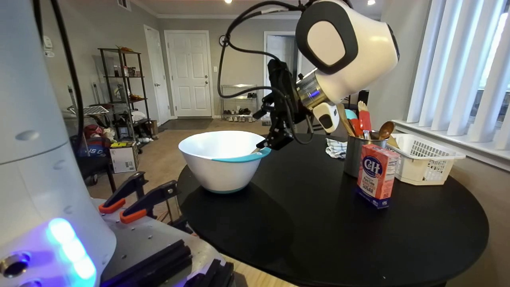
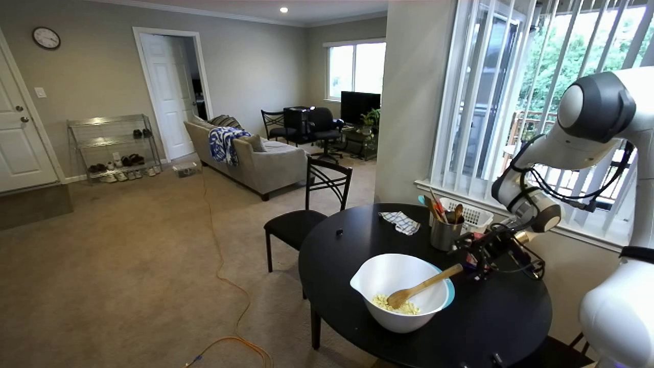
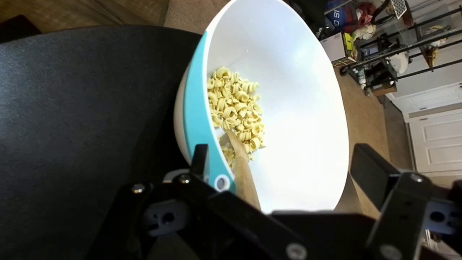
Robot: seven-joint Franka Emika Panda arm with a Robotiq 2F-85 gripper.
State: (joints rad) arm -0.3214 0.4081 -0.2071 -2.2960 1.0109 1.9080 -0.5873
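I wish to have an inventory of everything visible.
Table: 1, black, foreground
Bowl: 1, white and turquoise, on table
Wooden spoon: 1, tan, in bowl
Pasta: one heap, yellow, in bowl
Sugar box: 1, pink and blue, table
Utensil holder: 1, grey, table
Utensils: several, mixed, in holder
Basket: 1, cream, table
Cloth: 1, white and blue, table
Blinds: several slats, white, beyond basket
Chairs: several, black, around room
Sofa: 1, beige, background
Shoe rack: 1, silver, background
Shelf: 1, dark, background
Doors: several, white, background
Clock: 1, white, background
Clutter: uncountable, mixed, background
Robot arm: 1, white, beside table
Gripper: 1, black, open, near spoon
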